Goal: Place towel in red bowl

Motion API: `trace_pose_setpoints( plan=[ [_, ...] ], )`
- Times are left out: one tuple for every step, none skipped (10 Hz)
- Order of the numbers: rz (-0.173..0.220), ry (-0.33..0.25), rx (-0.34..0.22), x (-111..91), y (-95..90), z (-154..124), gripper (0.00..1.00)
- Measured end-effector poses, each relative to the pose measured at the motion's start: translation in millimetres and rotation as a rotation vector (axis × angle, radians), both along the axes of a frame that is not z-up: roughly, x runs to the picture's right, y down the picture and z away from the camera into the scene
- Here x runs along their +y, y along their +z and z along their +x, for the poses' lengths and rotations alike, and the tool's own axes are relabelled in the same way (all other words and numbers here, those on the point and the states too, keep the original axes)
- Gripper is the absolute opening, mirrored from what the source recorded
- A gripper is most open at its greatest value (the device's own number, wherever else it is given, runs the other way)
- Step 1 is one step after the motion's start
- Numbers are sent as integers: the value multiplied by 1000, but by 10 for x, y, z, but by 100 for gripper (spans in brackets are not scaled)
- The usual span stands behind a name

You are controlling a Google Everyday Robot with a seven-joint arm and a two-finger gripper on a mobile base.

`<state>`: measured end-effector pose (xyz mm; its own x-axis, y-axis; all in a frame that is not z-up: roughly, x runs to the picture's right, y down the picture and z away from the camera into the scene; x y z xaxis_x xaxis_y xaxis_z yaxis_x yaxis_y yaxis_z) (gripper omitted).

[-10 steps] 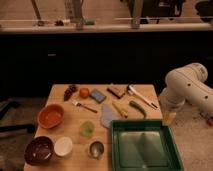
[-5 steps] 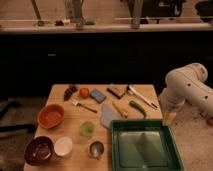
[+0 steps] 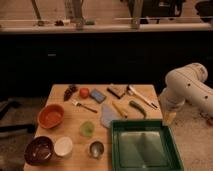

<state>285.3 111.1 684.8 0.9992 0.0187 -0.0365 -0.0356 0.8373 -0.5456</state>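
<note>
Nothing has moved since a moment ago. My claw [image 3: 169,117] hangs just off the right edge of the wooden table [image 3: 72,132]; I cannot tell its state. The pale blue-grey towel [image 3: 107,116] lies mid-table, well apart from the orange-red bowl [image 3: 50,116].

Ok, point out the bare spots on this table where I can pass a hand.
The table is bare between the red bowl, fork and green cup. The far row around the tomato is crowded. The gripper hangs at its right edge, by the green tray.
</note>
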Motion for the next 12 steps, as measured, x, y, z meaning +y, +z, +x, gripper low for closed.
trace_pose_setpoints(
  plan=[
    [-11,-30,-48,-3,43,-48,80],
    [-17,-91,-135,-20,93,-183,80],
    [-29,-163,-217,-17,130,-324,80],
    [-37,-236,-306,-47,198,-565,80],
    [-49,-290,-368,-67,248,-776,80],
    [-57,-328,-408,-77,277,-904,80],
    [-73,-391,-468,-73,304,-1067,80],
    [-93,-453,-510,-80,331,-1245,80],
    [-97,-474,-525,-88,342,-1314,80],
    [-102,-475,-520,-78,338,-1286,80],
    [-105,-473,-517,-69,329,-1262,80],
    [-104,-477,-521,-78,338,-1296,80]
  ],
)
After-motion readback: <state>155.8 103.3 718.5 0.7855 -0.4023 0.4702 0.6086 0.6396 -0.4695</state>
